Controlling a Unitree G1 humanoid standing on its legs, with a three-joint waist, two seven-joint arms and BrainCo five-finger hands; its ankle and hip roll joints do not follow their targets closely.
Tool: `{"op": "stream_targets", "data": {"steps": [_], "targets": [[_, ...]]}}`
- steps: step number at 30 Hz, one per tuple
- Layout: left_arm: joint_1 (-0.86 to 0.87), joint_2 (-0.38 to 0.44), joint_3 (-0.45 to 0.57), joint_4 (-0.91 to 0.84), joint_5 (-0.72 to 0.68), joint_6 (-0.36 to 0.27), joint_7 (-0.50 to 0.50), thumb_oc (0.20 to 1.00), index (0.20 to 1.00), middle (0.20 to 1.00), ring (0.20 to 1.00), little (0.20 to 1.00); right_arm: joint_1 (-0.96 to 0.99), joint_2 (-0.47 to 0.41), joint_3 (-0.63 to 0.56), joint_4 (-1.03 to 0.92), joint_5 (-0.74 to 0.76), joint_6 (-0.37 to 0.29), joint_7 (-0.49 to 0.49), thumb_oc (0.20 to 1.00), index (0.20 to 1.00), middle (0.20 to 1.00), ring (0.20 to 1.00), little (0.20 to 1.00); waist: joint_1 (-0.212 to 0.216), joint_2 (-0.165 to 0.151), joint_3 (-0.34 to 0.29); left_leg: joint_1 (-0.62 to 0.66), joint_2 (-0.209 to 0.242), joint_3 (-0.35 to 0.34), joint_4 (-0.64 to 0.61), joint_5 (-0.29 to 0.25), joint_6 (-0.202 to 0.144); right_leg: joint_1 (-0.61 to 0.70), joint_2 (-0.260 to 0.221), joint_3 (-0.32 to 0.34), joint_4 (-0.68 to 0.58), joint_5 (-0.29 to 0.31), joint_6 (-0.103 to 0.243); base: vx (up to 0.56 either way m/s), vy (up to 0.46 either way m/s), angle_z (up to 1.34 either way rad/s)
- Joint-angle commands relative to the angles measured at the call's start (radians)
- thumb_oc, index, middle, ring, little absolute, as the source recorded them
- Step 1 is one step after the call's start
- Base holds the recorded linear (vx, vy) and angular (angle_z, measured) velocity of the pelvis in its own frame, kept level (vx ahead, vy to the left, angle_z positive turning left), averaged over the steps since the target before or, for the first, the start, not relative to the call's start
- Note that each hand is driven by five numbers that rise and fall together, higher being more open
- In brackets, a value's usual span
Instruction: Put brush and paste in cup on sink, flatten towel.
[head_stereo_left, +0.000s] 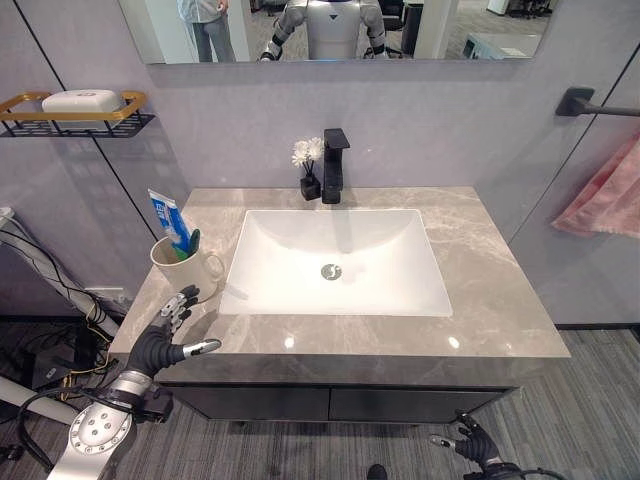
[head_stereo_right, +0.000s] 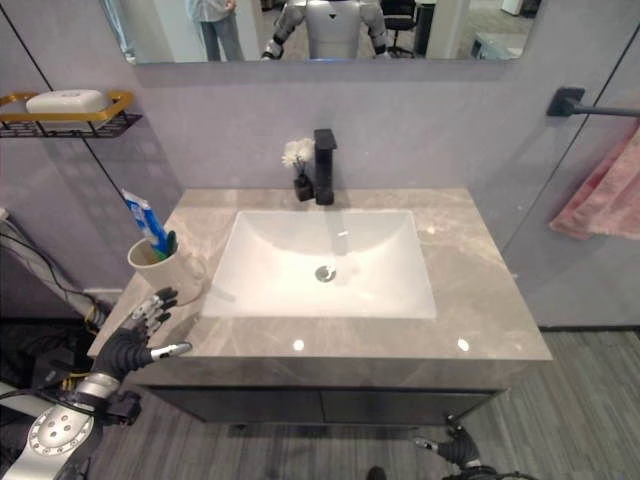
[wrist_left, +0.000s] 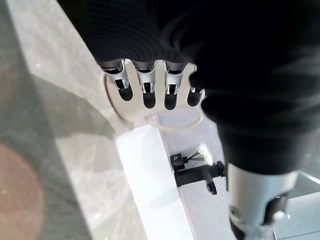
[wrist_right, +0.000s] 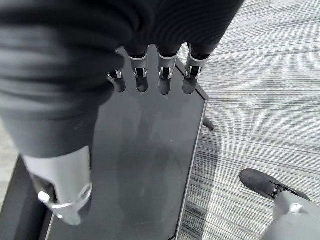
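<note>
counter (head_stereo_left: 480, 300): grey marble top with a white sink (head_stereo_left: 340, 262) set in the middle. It carries the cup at its left edge, within the left arm's reach.
towel (head_stereo_left: 605, 195): pink, hanging bunched off a dark wall bar (head_stereo_left: 598, 104) on the far right, well apart from both hands. It looks gathered, not spread, so I'd judge the flatten step is not done.
tap (head_stereo_left: 333, 165): black, upright behind the sink, with a small black vase of white flowers (head_stereo_left: 309, 160) just beside it. Neither matters for the task.
shelf (head_stereo_left: 75, 113): gold-rimmed wall rack at upper left with a white soap bar (head_stereo_left: 80, 100) on it.
cup (head_stereo_left: 185, 268): cream mug on the counter just left of the sink, handle toward the sink. The blue-and-white paste tube (head_stereo_left: 170, 222) stands tilted inside and a green brush (head_stereo_left: 194, 241) tip pokes out next to it. By the look of it, the cup part of the task is finished.
left hand (head_stereo_left: 165, 335): sits at the counter's front-left edge just below the cup, not touching it. Fingers are loose and spread, thumb stuck out sideways, nothing held. The wrist view shows the fingers sticking out straight with the mug rim beyond them.
right hand (head_stereo_left: 478, 446): low, below the counter front near the floor, in front of the dark cabinet (wrist_right: 145, 165). Fingers are relaxed and hold nothing. My own foot (wrist_right: 262, 182) shows on the carpet nearby.
next: my read is that the right arm has to lift and reach far right to get at the towel.
</note>
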Motion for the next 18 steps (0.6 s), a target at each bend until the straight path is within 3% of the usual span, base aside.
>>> {"op": "stream_targets", "data": {"steps": [1,18], "targets": [[-0.02,0.02,0.055,-0.037,-0.029,-0.035,0.011,1.0,1.0,1.0,1.0,1.0,-0.062,-0.014,-0.002,0.014,-0.035,-0.003,-0.018,1.0,1.0,1.0,1.0,1.0,-0.011,-0.018,0.0,-0.032,-0.015,-0.01,0.008,-0.001,0.014,0.072,-0.022,0.06,0.047,-0.08,0.04,0.0,0.0,0.0],[0.017,-0.025,0.116,-0.002,-0.047,-0.029,0.037,1.0,1.0,1.0,1.0,1.0,-0.06,-0.012,-0.009,0.067,-0.053,-0.001,-0.017,1.0,1.0,1.0,1.0,1.0,-0.005,-0.013,0.027,-0.019,-0.024,-0.004,0.019,-0.01,0.033,0.054,-0.029,0.071,0.104,-0.111,0.038,0.0,0.002,0.0]]}}
